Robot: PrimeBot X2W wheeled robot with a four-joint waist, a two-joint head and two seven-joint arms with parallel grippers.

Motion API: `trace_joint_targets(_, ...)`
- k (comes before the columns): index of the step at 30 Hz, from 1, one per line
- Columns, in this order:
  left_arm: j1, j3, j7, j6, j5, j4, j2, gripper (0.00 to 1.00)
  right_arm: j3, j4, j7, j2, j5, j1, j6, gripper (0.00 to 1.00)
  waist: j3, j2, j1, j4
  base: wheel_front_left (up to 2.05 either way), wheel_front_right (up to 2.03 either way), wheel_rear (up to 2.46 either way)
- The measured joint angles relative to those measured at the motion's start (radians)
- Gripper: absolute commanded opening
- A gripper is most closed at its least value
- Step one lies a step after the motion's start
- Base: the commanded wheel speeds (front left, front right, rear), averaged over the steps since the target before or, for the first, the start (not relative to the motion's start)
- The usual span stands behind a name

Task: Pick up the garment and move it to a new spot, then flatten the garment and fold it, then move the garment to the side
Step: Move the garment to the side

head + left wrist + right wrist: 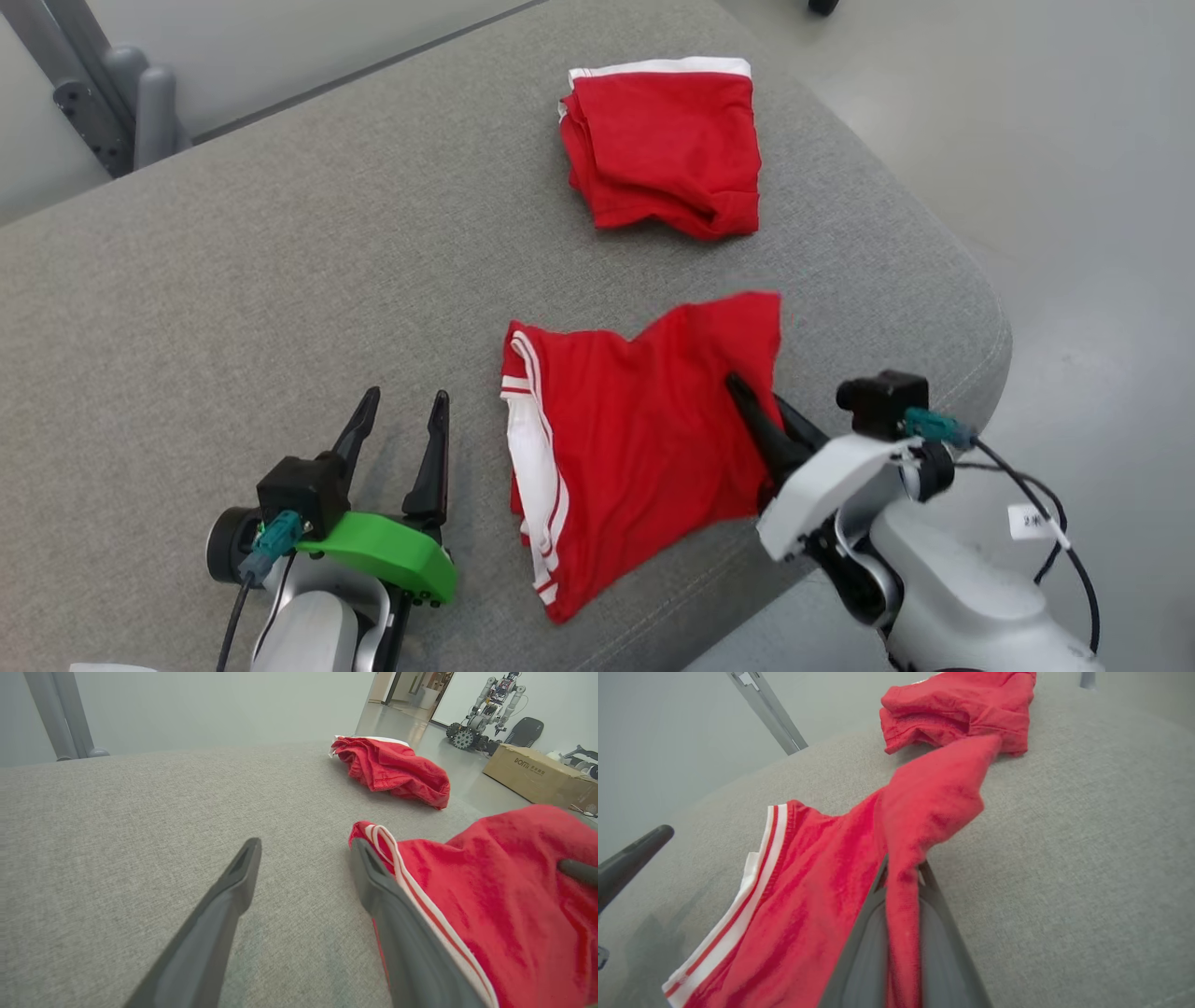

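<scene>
My right gripper (754, 394) pinches only a thin fold of the garment (625, 439) — lifted fast, it could slip free. My left gripper (404, 403) is spread and empty, so nothing stops the cloth sliding off the worktop (280, 280).

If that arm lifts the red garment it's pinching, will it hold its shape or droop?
Probably droops: the near red garment bunches into a ridge where the right gripper pinches it. Likely light, since its thin edge lies flat on the cushion.

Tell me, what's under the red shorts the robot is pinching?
The shorts lie on the grey cushion, which shows around them. The right gripper pinches up one fold. Whatever is directly beneath the cloth is covered, so I cannot tell.
</scene>
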Motion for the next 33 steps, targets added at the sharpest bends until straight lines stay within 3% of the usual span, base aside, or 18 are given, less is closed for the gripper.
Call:
trace_joint_targets(11,-0.070,-0.005,0.000,0.000,0.110,-0.063,0.003,1.00,0.050,0.074,0.000,-0.089,-0.040,-0.399,0.000,0.00,0.104,0.0000,0.0000,0.071,0.00,0.00,0.00)
trace_joint_targets(18,-0.111,-0.005,0.000,0.000,0.147,-0.089,0.008,1.00,-0.064,0.265,-0.001,-0.220,-0.077,-0.604,0.000,0.00,0.193,0.0000,0.0000,0.172,0.00,0.00,0.00)
trace_joint_targets(22,-0.128,-0.003,0.000,-0.002,0.156,-0.103,0.009,1.00,-0.148,0.432,-0.001,-0.285,-0.107,-0.649,0.000,0.00,0.242,0.0000,0.0001,0.238,0.00,0.00,0.00)
trace_joint_targets(26,-0.138,-0.003,0.000,-0.002,0.163,-0.119,0.010,1.00,-0.220,0.555,-0.001,-0.307,-0.128,-0.649,0.000,0.00,0.275,0.0000,0.0001,0.290,0.00,0.00,0.00)
trace_joint_targets(27,-0.140,-0.001,0.000,-0.002,0.165,-0.123,0.011,1.00,-0.237,0.591,-0.001,-0.308,-0.131,-0.648,0.000,0.04,0.282,0.0000,0.0001,0.301,0.00,0.00,0.00)
trace_joint_targets(29,-0.143,0.002,0.000,-0.002,0.165,-0.130,0.012,1.00,-0.274,0.638,-0.001,-0.315,-0.146,-0.642,0.000,0.82,0.296,0.0000,0.0001,0.323,0.00,0.00,0.00)
trace_joint_targets(30,-0.144,0.004,0.000,-0.002,0.165,-0.134,0.012,1.00,-0.299,0.651,-0.001,-0.325,-0.156,-0.641,0.000,1.00,0.302,0.0000,0.0001,0.333,0.00,0.00,0.00)
trace_joint_targets(33,-0.146,0.011,-0.001,-0.002,0.168,-0.144,0.012,1.00,-0.380,0.662,-0.001,-0.364,-0.216,-0.640,0.000,1.00,0.317,0.0000,0.0001,0.358,0.00,0.00,0.00)
